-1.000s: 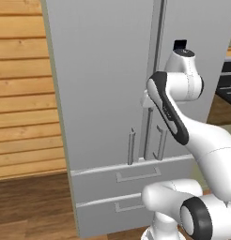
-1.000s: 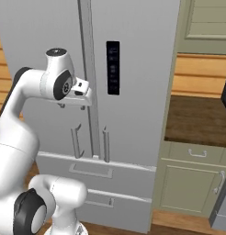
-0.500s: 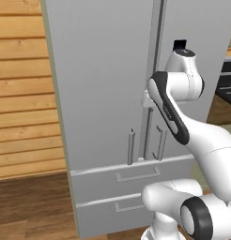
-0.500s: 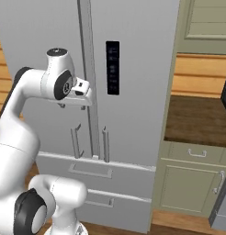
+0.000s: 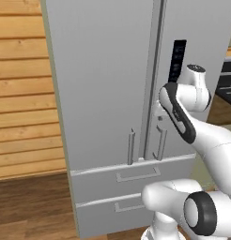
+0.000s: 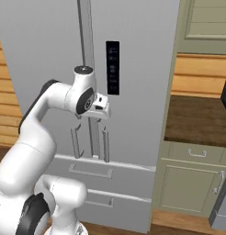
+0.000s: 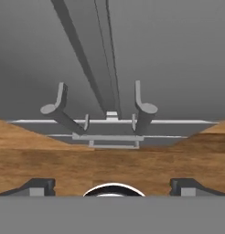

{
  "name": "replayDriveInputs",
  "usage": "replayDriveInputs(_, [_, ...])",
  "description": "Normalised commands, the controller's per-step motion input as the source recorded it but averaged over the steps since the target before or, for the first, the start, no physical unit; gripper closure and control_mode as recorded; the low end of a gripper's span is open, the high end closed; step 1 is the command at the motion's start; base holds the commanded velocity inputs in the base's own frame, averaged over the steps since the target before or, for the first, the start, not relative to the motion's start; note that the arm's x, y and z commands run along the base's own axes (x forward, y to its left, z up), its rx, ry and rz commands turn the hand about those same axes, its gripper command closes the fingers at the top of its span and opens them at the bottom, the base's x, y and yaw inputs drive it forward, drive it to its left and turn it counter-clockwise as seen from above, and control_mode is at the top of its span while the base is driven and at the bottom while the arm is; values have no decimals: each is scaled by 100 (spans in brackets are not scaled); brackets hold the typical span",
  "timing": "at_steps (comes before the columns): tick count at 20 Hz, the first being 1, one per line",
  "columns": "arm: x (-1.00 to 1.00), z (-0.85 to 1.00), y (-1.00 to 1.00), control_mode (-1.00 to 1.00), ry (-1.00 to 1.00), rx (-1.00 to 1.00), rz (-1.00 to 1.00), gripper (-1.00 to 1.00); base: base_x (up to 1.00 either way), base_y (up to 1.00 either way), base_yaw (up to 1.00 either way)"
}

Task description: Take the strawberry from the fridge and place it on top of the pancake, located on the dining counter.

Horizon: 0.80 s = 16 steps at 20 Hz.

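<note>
The room is showing as a rendered kitchen with a brown plank floor (image 5: 28, 211) running under everything and a honey-coloured wood-plank wall (image 5: 23, 89) standing at nine o'clock in the left base view. At three o'clock in the right base view, a dark brown countertop (image 6: 197, 119) is sitting over pale green panelled cabinets (image 6: 188, 190) with small handles, and another green cabinet door (image 6: 206, 23) is hanging above it at one o'clock.

The fridge (image 5: 103, 79) is taking up the middle of both base views, light grey, with both doors closed. Its two vertical bar handles (image 5: 131, 146) are standing just either side of the centre seam, and a black control panel (image 6: 112, 68) is sitting on the right-hand door above them. Below the doors, two drawers (image 5: 136, 176) are lying shut, each with a flat horizontal pull. With everything closed, the inside is hidden, so the strawberry's whereabouts cannot be told.

The white arm is reaching up toward the door seam, and the gripper (image 6: 102, 106) is hovering near the fridge front, just above the tops of the handles, apart from them. In the hand view the two dark fingertips (image 7: 39, 186) are sitting wide apart at seven and five o'clock, so the jaws are standing spread with nothing between them. That view is looking down the fridge face, the handles appearing at ten and two o'clock, and the floor seeming to lie beyond, though the angle is steep.
</note>
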Motion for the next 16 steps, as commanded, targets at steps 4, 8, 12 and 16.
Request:
replayDriveInputs(4, [28,-26,-24,-100,2,0,0,-100,0,0,0])
replayDriveInputs(8, [61,-54,-4,-100,0,0,3,-100,0,0,0])
replayDriveInputs(12, [61,-64,-36,-100,0,0,6,-100,0,0,0])
replayDriveInputs(16, [44,-44,-5,-100,0,0,1,-100,0,0,0])
